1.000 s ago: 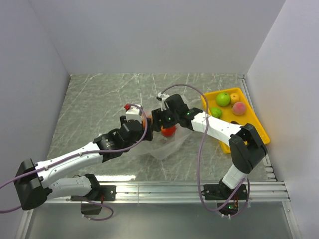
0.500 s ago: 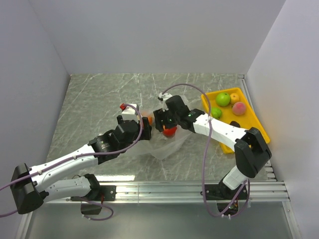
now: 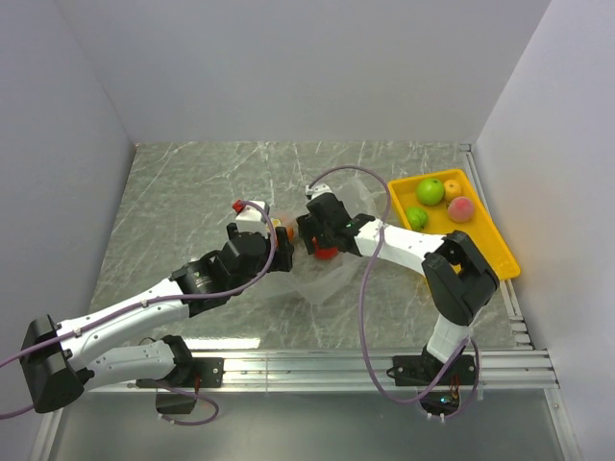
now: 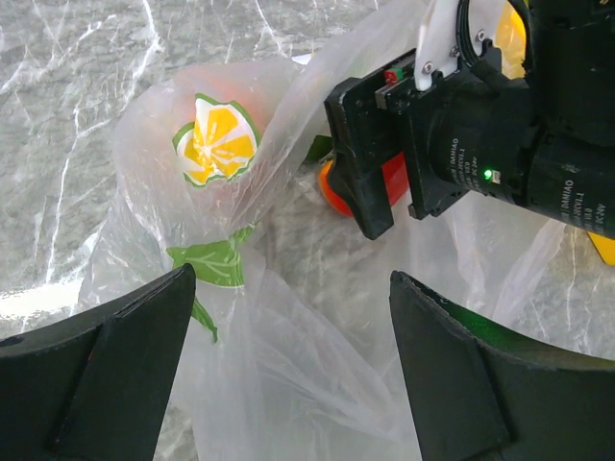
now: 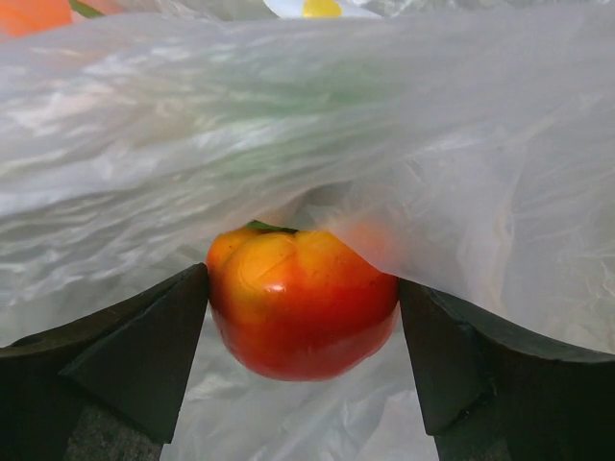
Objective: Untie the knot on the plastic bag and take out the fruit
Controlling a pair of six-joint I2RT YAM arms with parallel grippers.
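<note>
The plastic bag lies crumpled mid-table, with a lemon and green leaves printed on it. Its knot does not show in any view. My right gripper reaches inside the bag, and its fingers press both sides of a red-orange fruit. The bag's film drapes over that fruit's top. My left gripper is open wide, with loose bag film between its jaws, just left of the right gripper. A second orange fruit shows through the bag by the left gripper.
A yellow tray stands at the right. It holds a green apple, a peach, a small orange fruit and a small green fruit. White walls enclose the table on three sides.
My right gripper has pushed down, deeper into the bag, and its elbow has folded inward. My left arm shifted slightly left early on, then stayed put.
</note>
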